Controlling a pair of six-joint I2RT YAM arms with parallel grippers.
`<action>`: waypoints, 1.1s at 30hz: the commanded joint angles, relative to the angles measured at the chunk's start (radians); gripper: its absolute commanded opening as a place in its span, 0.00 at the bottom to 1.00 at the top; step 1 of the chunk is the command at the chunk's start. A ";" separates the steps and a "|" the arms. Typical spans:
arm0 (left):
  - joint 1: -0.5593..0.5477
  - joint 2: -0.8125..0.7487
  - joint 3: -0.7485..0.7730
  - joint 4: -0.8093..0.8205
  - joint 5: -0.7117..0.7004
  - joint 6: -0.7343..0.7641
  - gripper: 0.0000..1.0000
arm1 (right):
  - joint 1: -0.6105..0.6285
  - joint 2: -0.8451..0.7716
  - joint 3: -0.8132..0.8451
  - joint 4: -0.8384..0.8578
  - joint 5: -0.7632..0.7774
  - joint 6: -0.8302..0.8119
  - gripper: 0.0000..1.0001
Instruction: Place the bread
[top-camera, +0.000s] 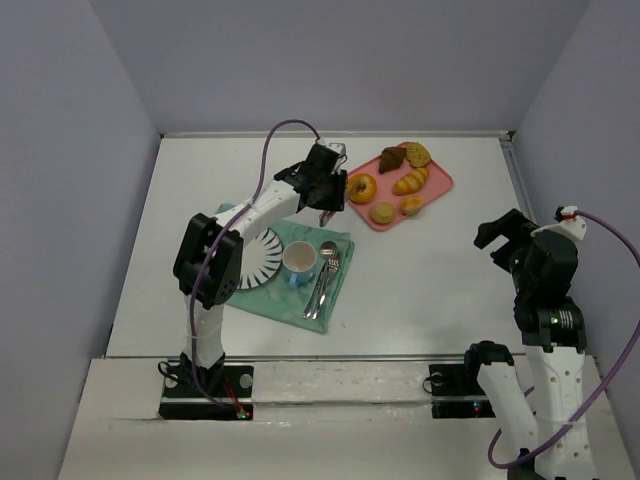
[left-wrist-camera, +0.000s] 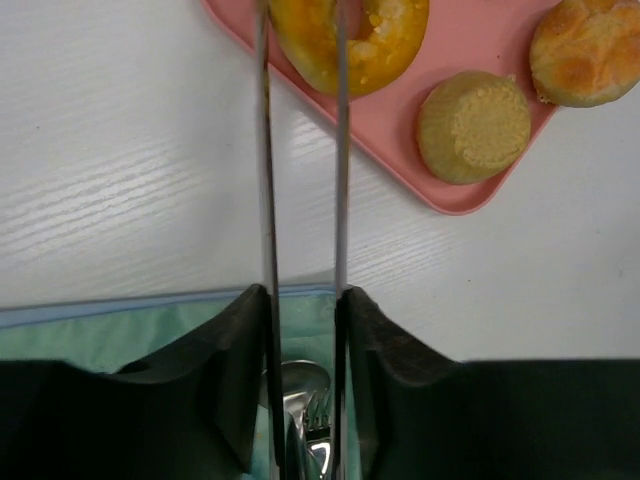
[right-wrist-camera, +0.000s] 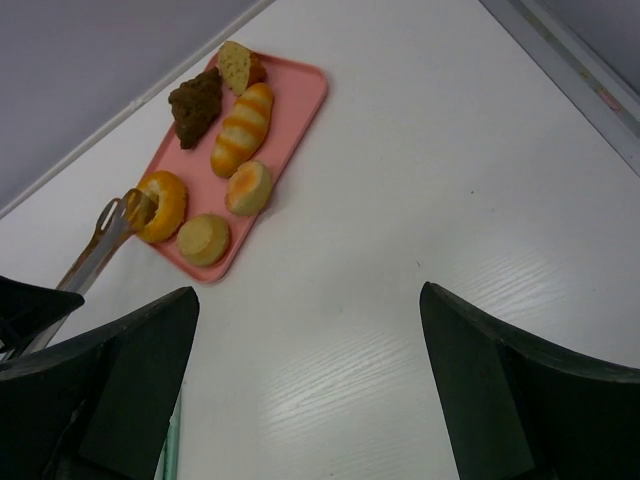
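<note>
Far left on the table: striped plate (top-camera: 262, 258), partly under the L arm. It sits on a green cloth (top-camera: 335, 295). Just right of the plate, also on the cloth, is a cup (top-camera: 299, 260), then a fork & spoon (top-camera: 322, 280) side by side.

Above the cloth's far edge is the L gripper (left-wrist-camera: 302, 310). Its fingers are clamped on a pair of tongs (left-wrist-camera: 267, 180), one finger pressing each blade from outside. The blades run nearly parallel w/ a narrow gap and reach fwd over bare table to the tray.

Bread (top-camera: 361, 187): the ring-shaped bun at the left end of the pink tray (top-camera: 437, 188). The tong tips straddle one side of the ring, and in the R wrist view one tip looks to be at the hole, the other outside. It looks to be lying on the tray; can't tell if it's lifted at all.

Rest of the tray, going right:
- flat round bun (top-camera: 382, 212), near edge
- dark piece (top-camera: 392, 158), far edge
- long striped roll (top-camera: 410, 180), middle
- small bun (top-camera: 412, 205), just right of the flat one
- cut piece (top-camera: 418, 153), far-right corner

None of these touch the tongs.

Far right, well apart from the tray: R gripper (right-wrist-camera: 308, 300) up off the table, fingers spread wide w/ nothing between them.
</note>
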 joint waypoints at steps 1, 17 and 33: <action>0.004 -0.006 0.050 -0.006 0.030 -0.021 0.37 | -0.003 -0.004 -0.003 0.055 0.023 0.005 0.98; 0.009 -0.228 0.081 -0.008 -0.104 -0.011 0.09 | -0.003 -0.008 -0.013 0.059 0.003 0.011 0.98; 0.174 -0.874 -0.577 -0.325 -0.466 -0.465 0.14 | -0.003 0.027 -0.013 0.075 -0.052 0.003 0.98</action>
